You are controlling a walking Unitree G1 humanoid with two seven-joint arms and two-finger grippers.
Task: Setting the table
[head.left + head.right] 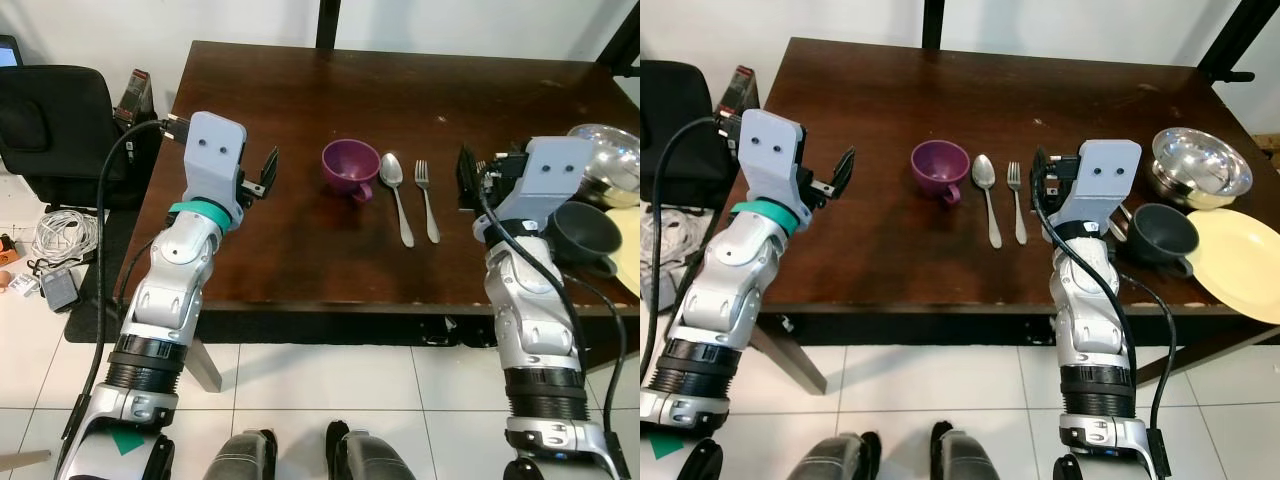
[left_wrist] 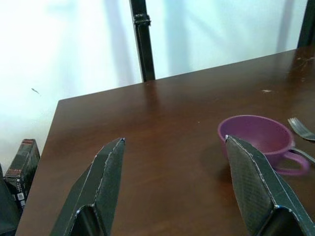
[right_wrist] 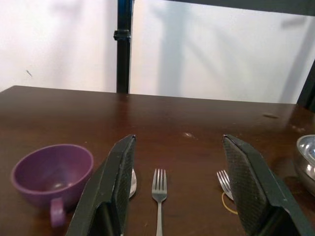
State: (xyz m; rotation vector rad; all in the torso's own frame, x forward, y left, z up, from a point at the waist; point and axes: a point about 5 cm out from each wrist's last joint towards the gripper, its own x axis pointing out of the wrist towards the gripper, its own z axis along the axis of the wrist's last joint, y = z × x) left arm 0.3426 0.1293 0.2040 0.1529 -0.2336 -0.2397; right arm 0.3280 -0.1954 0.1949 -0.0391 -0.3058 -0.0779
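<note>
On the dark wooden table (image 1: 290, 90) a purple cup (image 1: 349, 166) stands upright, with a spoon (image 1: 396, 195) and a fork (image 1: 427, 200) lying side by side just right of it. My left gripper (image 1: 266, 172) hovers open left of the cup, nothing between its fingers (image 2: 106, 172). My right gripper (image 3: 178, 137) is open and empty too, just right of the fork (image 3: 158, 189). A second fork (image 3: 224, 181) peeks out beside one right finger. At the right lie a dark grey mug (image 1: 1162, 232), a steel bowl (image 1: 1200, 162) and a yellow plate (image 1: 1240, 262).
A black chair (image 1: 50, 120) stands left of the table, with a small box (image 1: 133, 92) and coiled cables (image 1: 62, 235) on the white tiled floor. A black post (image 2: 141, 39) rises behind the table against the white wall. The table's front edge (image 1: 330, 310) is close to my body.
</note>
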